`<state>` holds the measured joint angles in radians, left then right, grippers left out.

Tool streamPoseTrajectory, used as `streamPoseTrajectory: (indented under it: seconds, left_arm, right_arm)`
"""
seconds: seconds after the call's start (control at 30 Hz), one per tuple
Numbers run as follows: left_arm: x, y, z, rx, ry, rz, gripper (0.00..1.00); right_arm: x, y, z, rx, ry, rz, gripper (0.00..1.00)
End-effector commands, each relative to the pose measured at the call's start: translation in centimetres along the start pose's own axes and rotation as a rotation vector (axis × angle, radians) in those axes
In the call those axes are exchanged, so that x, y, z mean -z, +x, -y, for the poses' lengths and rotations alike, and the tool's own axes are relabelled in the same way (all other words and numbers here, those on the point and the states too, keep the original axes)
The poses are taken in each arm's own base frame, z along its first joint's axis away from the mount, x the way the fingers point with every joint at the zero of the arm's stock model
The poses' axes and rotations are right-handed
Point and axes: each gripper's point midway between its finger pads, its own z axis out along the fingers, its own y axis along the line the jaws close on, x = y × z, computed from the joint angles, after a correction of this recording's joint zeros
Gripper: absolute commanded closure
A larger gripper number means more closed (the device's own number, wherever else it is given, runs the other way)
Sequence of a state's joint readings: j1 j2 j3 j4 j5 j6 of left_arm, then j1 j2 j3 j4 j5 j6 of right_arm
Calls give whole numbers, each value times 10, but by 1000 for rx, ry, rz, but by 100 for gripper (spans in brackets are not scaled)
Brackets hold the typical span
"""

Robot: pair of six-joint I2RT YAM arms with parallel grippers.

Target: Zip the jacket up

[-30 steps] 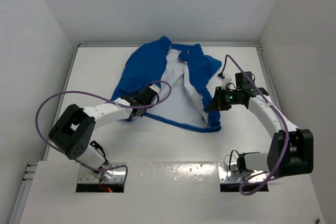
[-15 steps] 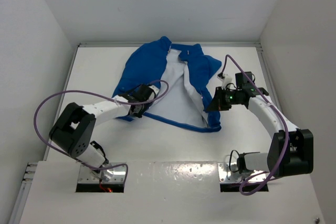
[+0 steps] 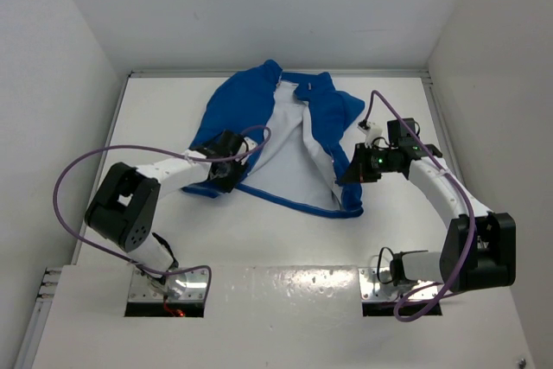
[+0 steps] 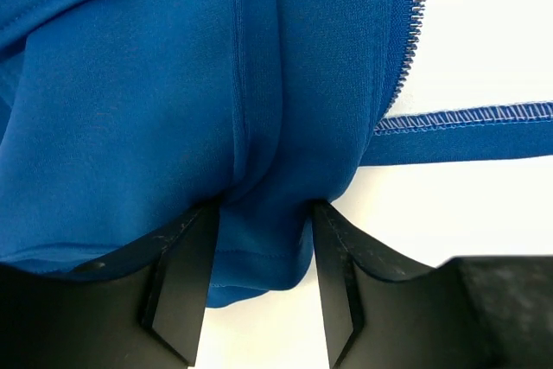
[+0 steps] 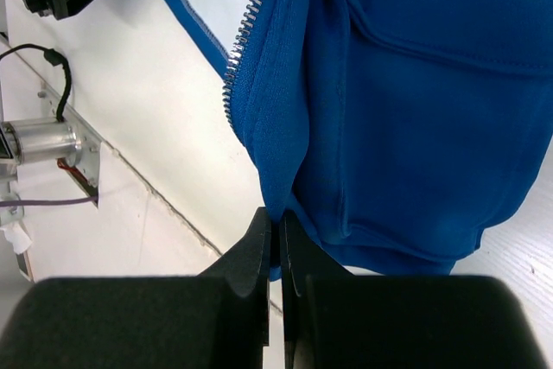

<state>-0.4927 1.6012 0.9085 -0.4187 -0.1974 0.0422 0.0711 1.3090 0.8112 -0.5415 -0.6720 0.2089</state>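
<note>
Top view: open jacket [image 3: 251, 114] flat on the table [image 3: 155, 110], far middle, collar away from the arms, white lining up between the two blue front panels. Left gripper [image 3: 226, 172] at the lower corner of the panel on the left arm's side. Right gripper [image 3: 348, 170] at the lower edge of the other panel. Can't judge either opening from here.

Left wrist: fingers [image 4: 186, 283] spread apart, with a blue fold of the jacket bulging into the gap and touching both inner faces. Zipper teeth [image 4: 413, 23] up the right side, stitched hem [image 4: 467, 114] running off right over the table.

Right wrist: fingers pressed together, clamped on a thin blue edge of the jacket just beside the zipper teeth. Flap pocket [image 5: 449, 49] to the right of that.
</note>
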Motion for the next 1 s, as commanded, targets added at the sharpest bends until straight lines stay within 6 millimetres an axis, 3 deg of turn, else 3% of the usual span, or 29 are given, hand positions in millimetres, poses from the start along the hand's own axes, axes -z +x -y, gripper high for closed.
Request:
streamPoseTrajectory:
  seconds: [0.0,0.5,0.83,0.97]
  left_arm:
    - [8,-21,-1,1,56,63,47]
    - [29,-26,7,0,219,98,39]
    - [18,-19,-6,-11,138,57,37]
    - [16,-18,-2,-19,144,49,36]
  right_arm:
    - [7,-12,-1,39,6,45,100]
    - [6,-13,-2,44,4,41,100]
    - [5,-14,-1,42,6,41,100]
    - [5,-15,0,39,10,43,100]
